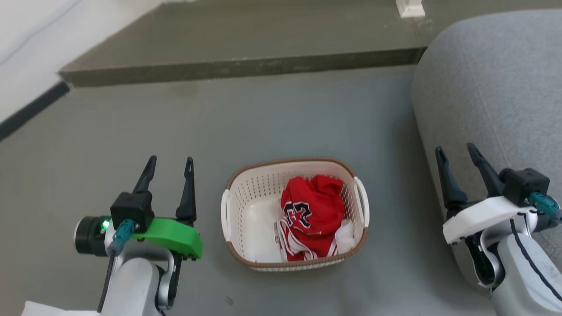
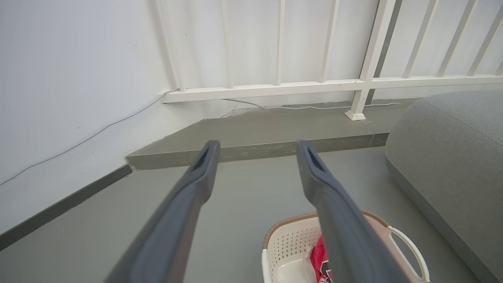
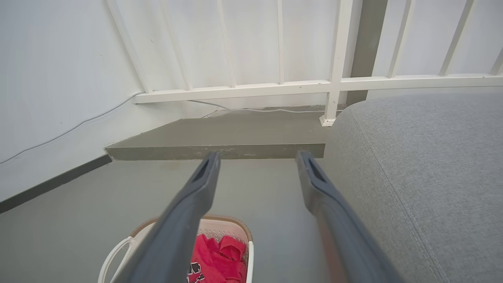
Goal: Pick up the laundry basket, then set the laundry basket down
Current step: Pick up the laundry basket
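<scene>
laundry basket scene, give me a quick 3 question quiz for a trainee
1. True or false: the left claw is shut on the laundry basket.
2. What lies inside the basket? A) a red garment B) a blue towel C) nothing
3. Fill in: the grey cushion stands on the basket's side nearest the ____ claw.

Key: 1 false, both claws are open and apart from the basket, which sits on the floor. 2 A. 3 right claw.
</scene>
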You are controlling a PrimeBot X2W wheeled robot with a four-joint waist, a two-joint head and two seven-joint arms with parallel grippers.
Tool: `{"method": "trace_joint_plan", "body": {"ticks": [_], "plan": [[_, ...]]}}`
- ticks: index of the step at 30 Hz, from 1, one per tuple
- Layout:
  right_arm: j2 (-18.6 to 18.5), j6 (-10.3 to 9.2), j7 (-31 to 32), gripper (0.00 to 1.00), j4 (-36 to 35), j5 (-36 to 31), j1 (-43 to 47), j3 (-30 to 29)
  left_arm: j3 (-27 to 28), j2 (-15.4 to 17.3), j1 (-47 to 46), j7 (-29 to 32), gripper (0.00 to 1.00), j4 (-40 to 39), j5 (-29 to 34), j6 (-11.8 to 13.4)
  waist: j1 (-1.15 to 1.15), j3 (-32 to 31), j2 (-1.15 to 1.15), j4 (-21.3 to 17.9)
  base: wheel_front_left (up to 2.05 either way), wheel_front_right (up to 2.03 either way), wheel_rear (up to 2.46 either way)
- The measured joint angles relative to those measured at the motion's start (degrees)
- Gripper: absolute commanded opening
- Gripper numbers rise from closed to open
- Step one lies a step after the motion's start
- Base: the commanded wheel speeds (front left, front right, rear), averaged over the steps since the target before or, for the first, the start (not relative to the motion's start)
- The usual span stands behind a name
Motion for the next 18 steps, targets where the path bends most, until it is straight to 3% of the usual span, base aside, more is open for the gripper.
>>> {"method": "trace_joint_plan", "body": {"ticks": [18], "plan": [[-0.37, 1.43, -0.07, 1.0, 1.8, -0.02, -8.13, 0.2, -0.02, -0.67, -6.79, 0.0, 1.0, 0.2, 0.34, 0.77, 0.0, 12.53, 0.0, -0.06, 0.0, 0.0, 0.0]]}}
